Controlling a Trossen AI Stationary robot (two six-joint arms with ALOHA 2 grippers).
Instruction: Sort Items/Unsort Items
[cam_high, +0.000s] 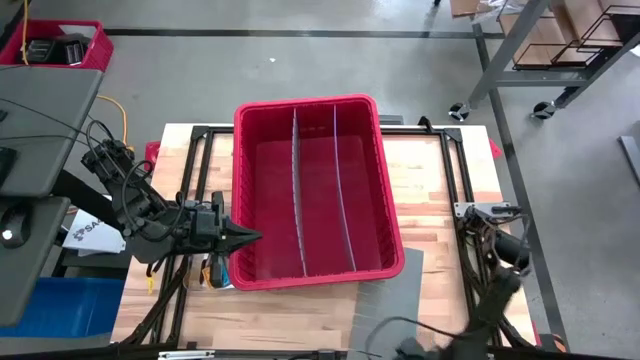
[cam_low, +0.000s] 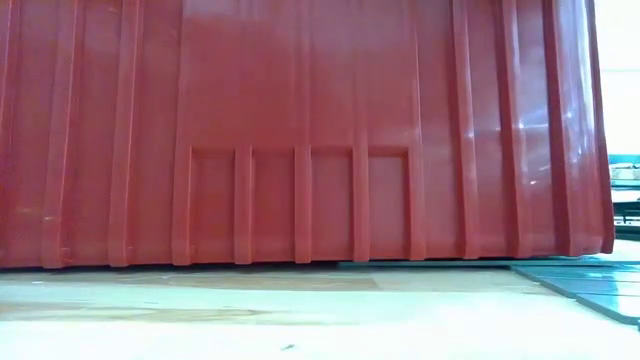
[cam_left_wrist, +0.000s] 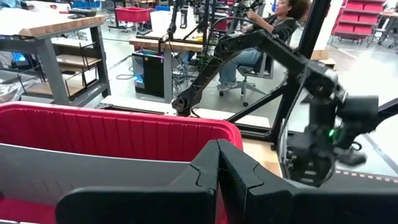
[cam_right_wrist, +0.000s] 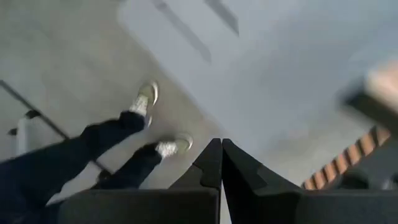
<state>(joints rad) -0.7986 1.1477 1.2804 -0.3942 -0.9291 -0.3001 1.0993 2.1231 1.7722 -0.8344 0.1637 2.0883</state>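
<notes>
left gripper (cam_high: 252, 237): fingers pressed together, empty, tips at the near-left rim of the red bin (cam_high: 380, 160).
right gripper (cam_right_wrist: 221, 144): fingers pressed together, empty; in its wrist view it pointed at the floor and a person's legs (cam_right_wrist: 87, 162); arm folded at the table's (cam_high: 440, 290) right edge.
red bin: mid-table, two dividers, three compartments, all bare.
items: a small orange-and-blue cluster (cam_high: 216, 272) lay on the table just outside the bin's near-left corner, under the left gripper; pieces too small to tell apart.

Big ribbed plastic bin (cam_high: 380, 180): red, two pale grey dividers inside. Wooden bench (cam_high: 440, 290): light tan planks, black frame rails. Flat mat (cam_high: 400, 300) under bin corner: dark grey. Both arms, left claw (cam_high: 252, 238): black. Small item (cam_high: 215, 272) beside bin: blue-orange-yellow. Floor: grey concrete.
</notes>
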